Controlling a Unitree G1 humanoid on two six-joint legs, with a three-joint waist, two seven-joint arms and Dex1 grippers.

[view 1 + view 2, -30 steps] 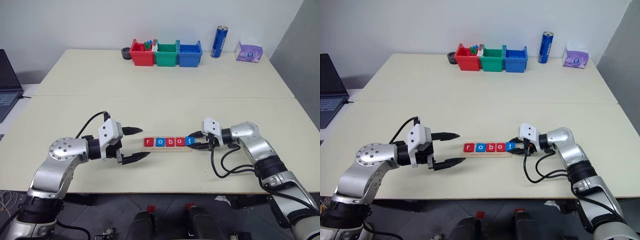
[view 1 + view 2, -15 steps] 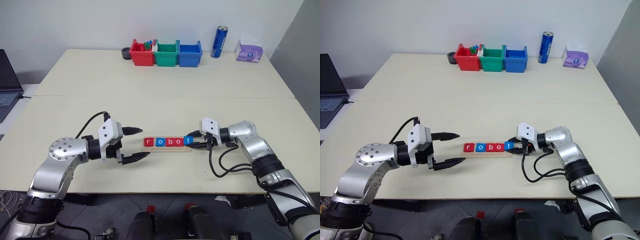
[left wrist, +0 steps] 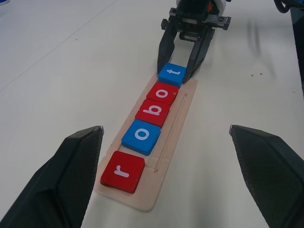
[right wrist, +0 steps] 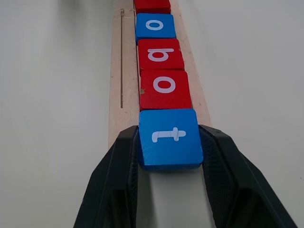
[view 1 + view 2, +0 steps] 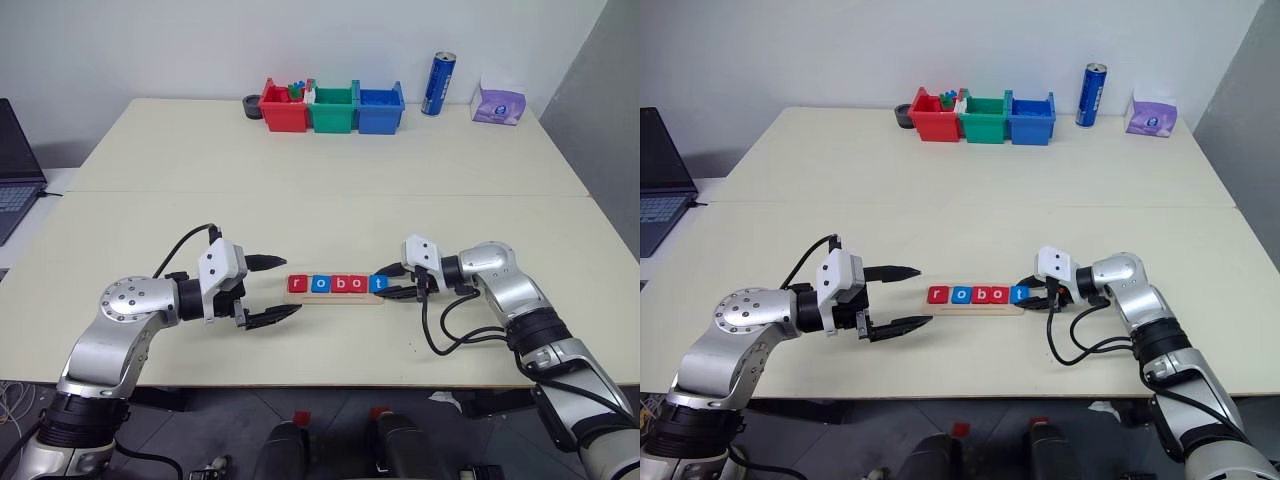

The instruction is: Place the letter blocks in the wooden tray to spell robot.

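Observation:
Five letter blocks lie in a row on the wooden tray (image 5: 335, 298) in the middle of the table: red r (image 5: 297, 284), blue o (image 5: 320, 284), red b (image 5: 340, 285), red o (image 5: 359, 285) and blue t (image 5: 377, 283). My right gripper (image 4: 168, 130) is at the tray's right end, shut on the blue t (image 4: 168, 137), with a black finger (image 4: 118, 180) pressed against each side of it. The t sits slightly skewed toward the tray's edge (image 3: 172, 73). My left gripper (image 5: 925, 294) hovers just left of the r, wide open and holding nothing.
Red (image 5: 284, 108), green (image 5: 333, 109) and blue (image 5: 380, 108) bins stand at the back of the table, with a blue can (image 5: 438, 84) and a purple tissue pack (image 5: 497, 104) to their right. A laptop (image 5: 15, 165) is at the left edge.

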